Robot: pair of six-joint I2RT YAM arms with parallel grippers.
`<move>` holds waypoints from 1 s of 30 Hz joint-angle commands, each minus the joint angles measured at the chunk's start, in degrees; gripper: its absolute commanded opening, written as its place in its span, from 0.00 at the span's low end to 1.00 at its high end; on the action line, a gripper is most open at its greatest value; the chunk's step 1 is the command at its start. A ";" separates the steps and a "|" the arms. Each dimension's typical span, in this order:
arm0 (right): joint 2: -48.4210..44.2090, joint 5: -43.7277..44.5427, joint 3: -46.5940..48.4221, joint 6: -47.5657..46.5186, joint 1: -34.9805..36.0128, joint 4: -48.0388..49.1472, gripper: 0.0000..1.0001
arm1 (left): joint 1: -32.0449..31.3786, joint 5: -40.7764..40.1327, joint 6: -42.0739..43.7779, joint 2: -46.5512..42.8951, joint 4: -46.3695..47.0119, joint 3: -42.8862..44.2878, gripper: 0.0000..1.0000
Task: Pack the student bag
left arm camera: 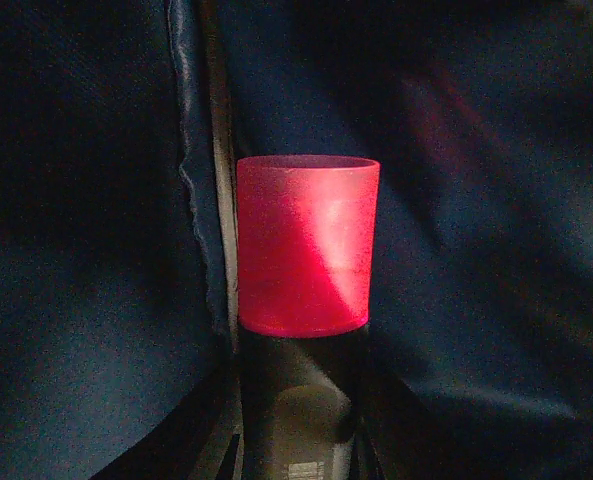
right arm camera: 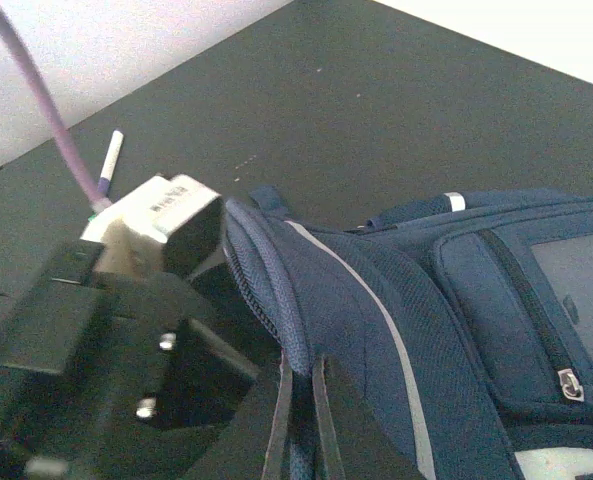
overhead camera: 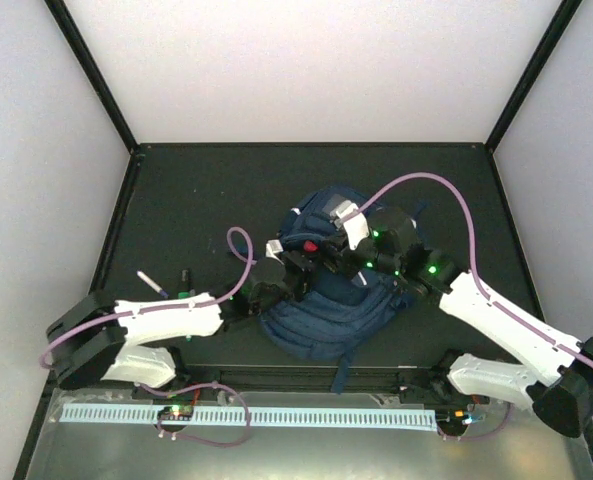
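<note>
The student bag (overhead camera: 326, 310), navy blue with thin white stripes, lies in the middle of the black table. My left gripper (overhead camera: 298, 268) reaches into its opening and is shut on a black cylinder with a red cap (left arm camera: 308, 245), dark blue fabric all around it. The red cap (overhead camera: 309, 247) also shows from above. My right gripper (right arm camera: 301, 400) is shut on the bag's zipper edge (right arm camera: 276, 290) and holds it up; from above it (overhead camera: 344, 262) sits over the bag's top. The bag's front pocket (right arm camera: 536, 300) lies to the right.
A white pen (overhead camera: 152, 283) lies on the table left of the bag, also in the right wrist view (right arm camera: 109, 160). A small black item (overhead camera: 186, 274) lies beside it. The left wrist's body (right arm camera: 126, 330) is close against the bag's opening. Black frame posts stand at the corners.
</note>
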 commanded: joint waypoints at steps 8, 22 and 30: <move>-5.01 5.58 -0.75 -4.83 -0.43 6.70 0.02 | 2.25 1.42 -0.58 3.81 -2.18 5.37 0.95; -4.42 15.38 -1.97 -2.71 -0.50 7.93 0.02 | 2.25 -2.25 26.25 -16.75 -34.36 7.34 0.84; -5.45 13.34 -1.90 -2.19 -0.50 8.58 0.02 | 7.87 -8.78 48.49 -29.62 -64.22 9.33 0.63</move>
